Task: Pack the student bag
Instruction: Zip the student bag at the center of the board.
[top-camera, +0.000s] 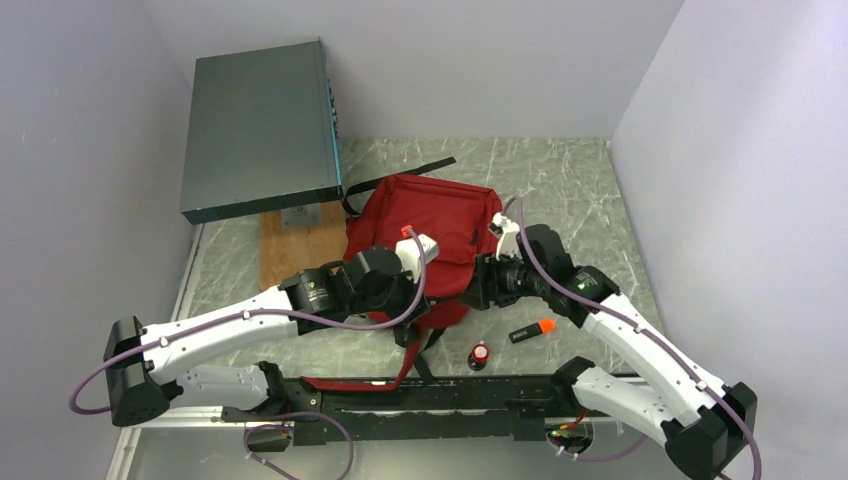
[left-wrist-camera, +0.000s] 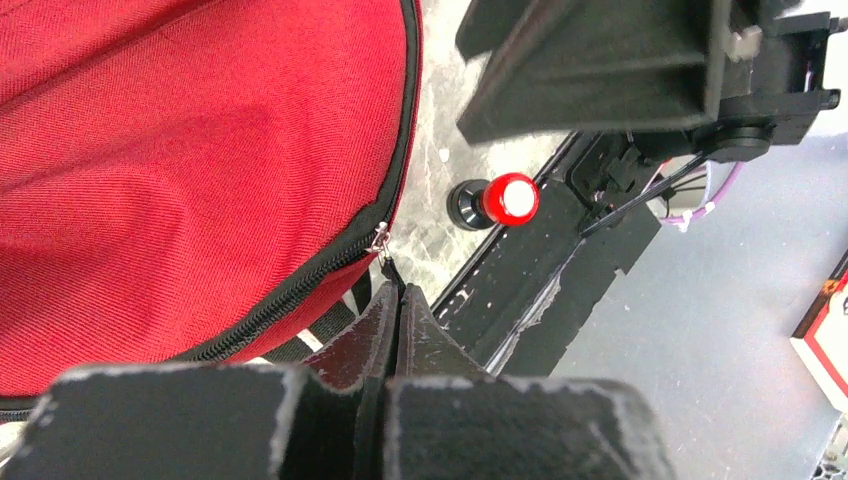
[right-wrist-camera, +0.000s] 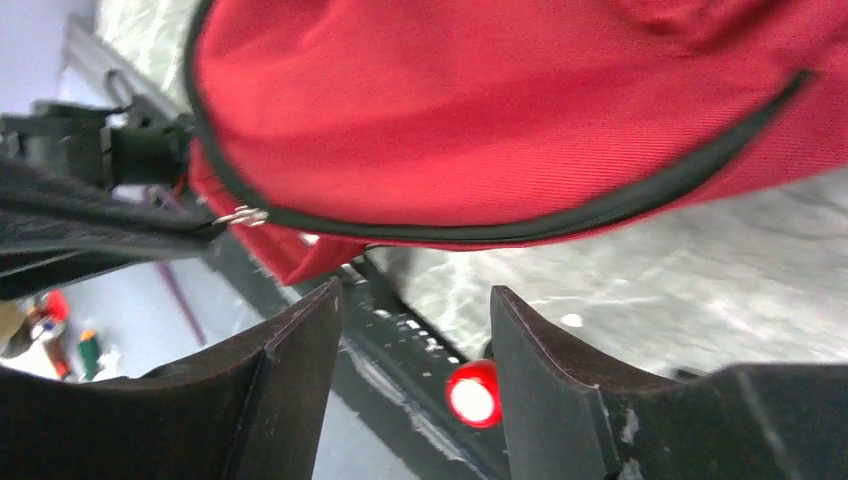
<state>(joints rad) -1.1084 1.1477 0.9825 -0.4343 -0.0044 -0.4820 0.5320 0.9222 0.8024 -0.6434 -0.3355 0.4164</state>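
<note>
The student bag is a dark red backpack lying flat in the middle of the table. It fills the left part of the left wrist view and the top of the right wrist view. My left gripper is shut on the small black zip pull, which hangs from the metal slider at the bag's near edge. In the top view the left gripper sits at that near edge. My right gripper is open and empty, just off the bag's near right corner, above the tabletop.
A small black bottle with a red cap and a black marker with an orange cap lie near the front rail. A grey box leans at the back left over a wooden board. Red straps trail toward the rail.
</note>
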